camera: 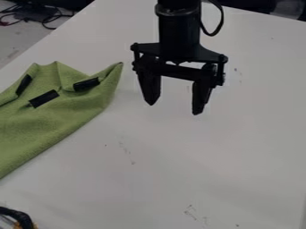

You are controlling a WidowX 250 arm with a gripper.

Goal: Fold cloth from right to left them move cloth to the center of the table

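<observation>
My black gripper [174, 109] hangs over the white table near the top middle of the camera view, its two fingers spread apart with nothing between them. To its left lies the green cloth [51, 120], rumpled, running off the view's left edge. Its upper right corner comes to a raised point a short way left of the gripper, not touching it. Several black strips show on the cloth's upper part, and some of its upper edge is turned over.
The white table [179, 165] stretches under the arm and cloth. At the bottom left corner is a black cable-like object [18, 216]. Dark cables [44, 18] lie beyond the table at the top left.
</observation>
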